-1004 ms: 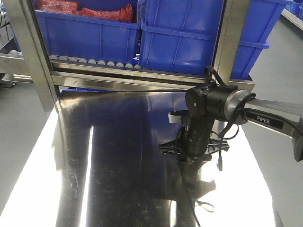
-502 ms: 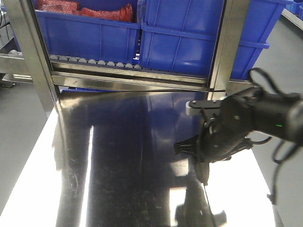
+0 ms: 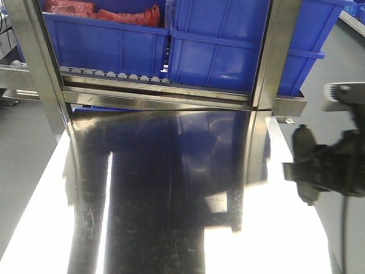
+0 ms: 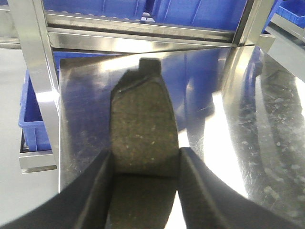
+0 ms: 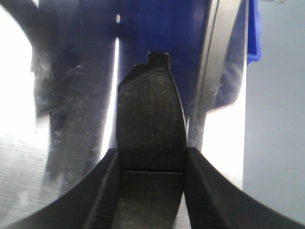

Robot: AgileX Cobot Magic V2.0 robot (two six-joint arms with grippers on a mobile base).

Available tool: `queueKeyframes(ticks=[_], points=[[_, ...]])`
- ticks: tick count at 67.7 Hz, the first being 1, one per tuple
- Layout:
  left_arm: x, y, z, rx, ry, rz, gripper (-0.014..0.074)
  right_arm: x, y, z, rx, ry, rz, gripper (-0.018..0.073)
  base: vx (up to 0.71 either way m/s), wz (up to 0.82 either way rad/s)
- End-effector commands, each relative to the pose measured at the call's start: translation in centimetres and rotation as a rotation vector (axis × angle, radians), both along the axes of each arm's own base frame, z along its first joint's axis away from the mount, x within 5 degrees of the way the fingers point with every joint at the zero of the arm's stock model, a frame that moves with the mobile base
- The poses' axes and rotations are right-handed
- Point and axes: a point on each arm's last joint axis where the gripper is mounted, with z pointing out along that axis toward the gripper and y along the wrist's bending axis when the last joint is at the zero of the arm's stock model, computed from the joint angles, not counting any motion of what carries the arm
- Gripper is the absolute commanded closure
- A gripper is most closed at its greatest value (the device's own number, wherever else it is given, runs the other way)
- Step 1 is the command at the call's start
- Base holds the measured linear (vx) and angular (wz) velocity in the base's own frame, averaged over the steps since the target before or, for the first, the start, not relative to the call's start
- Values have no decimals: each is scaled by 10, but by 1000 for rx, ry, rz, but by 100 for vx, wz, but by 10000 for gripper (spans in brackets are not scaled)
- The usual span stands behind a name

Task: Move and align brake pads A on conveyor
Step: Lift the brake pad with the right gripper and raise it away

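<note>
Shiny steel table top fills the front view, w/ blue bins on a roller rack behind; no conveyor shows in any view. Left gripper is clamped on the left brake pad by its long edges, pad sticking fwd over the steel. Right gripper likewise grips the right brake pad; in the front view it's just a blur at the table's right edge. Prob. the carry step: both pads in hand, not yet placed. Next calls for swinging them to the belt, setting them flat, parallel & ends level before letting go.
</note>
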Motion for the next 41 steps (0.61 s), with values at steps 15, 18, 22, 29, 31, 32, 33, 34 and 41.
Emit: queueKeyframes(ticks=[15, 18, 22, 29, 31, 32, 33, 34, 41], points=[[1, -2, 17, -38, -116, -23, 602, -71, -38, 17, 37, -304, 7, 564, 0, 0], [1, -2, 17, -38, -116, -23, 602, -79, -42, 12, 40, -326, 10, 564, 0, 0], [1, -2, 17, -38, -116, -23, 602, -89, -47, 7, 46, -365, 13, 564, 0, 0], [1, -2, 17, -38, -116, -23, 602, -105, -53, -5, 43, -441, 34, 564, 0, 0], [1, -2, 17, -38, -116, -23, 602, -109, -55, -9, 48, -463, 37, 564, 0, 0], [1, -2, 17, -38, -116, -23, 602, -111, -56, -10, 53, -475, 39, 564, 0, 0], [1, -2, 17, -38, -116, -23, 602, -112, -56, -12, 55, -480, 41, 564, 0, 0], [1, -2, 17, -38, -116, -23, 602, -113, -57, -13, 59, -489, 42, 564, 0, 0], [1, -2, 17, -38, -116, -23, 602, -124, -60, -19, 82, -548, 49, 564, 0, 0]])
